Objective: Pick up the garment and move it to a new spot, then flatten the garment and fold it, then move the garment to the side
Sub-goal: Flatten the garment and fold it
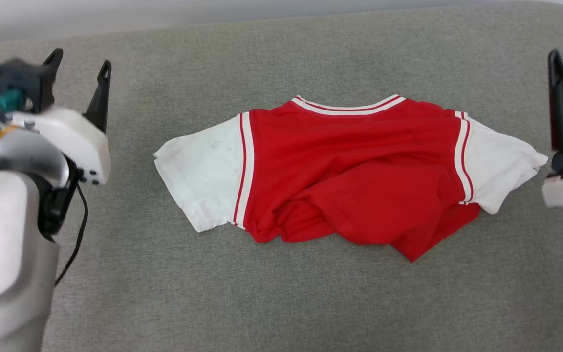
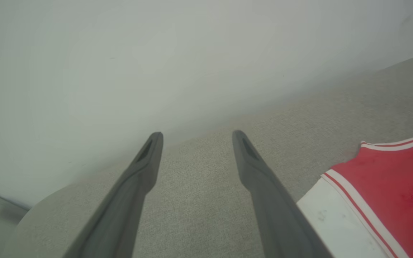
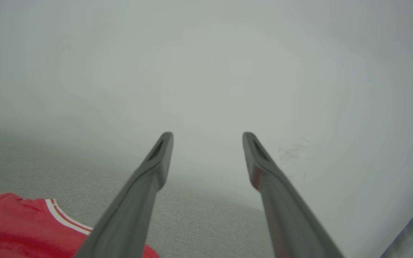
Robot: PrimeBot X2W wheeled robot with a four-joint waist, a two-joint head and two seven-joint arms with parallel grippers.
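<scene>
Nearest the robot, at the near left of the grey upholstered bench, the pale left forearm rises into the head view with a black cable hanging beside it. The near strip of the bench is bare fabric.

Next comes the garment, lying mid-bench with its plain red side up. Its hem, the part closest to the near edge, is bunched and doubled over itself in loose ridges, one red corner poking toward the near right. Farther back the body smooths out, and the white sleeves spread toward the left and right edges. The striped collar points at the far edge.

The left gripper hangs over the left side of the bench, well apart from the left sleeve, jaws spread and empty. The right gripper sits at the right edge, just beside the right sleeve tip, also spread wide with nothing between its fingers. Beyond the far edge stands a pale wall.

Flattening looks unfinished, and the rumpled hem is the likely trouble. A pinch there may catch only the top ridge, or several layers at once, so a pull would drag the crease along instead of clearing it. Uneven pulls from the two sides could skew the shirt. Fingers pressed low may also snag the soft bench cover.
</scene>
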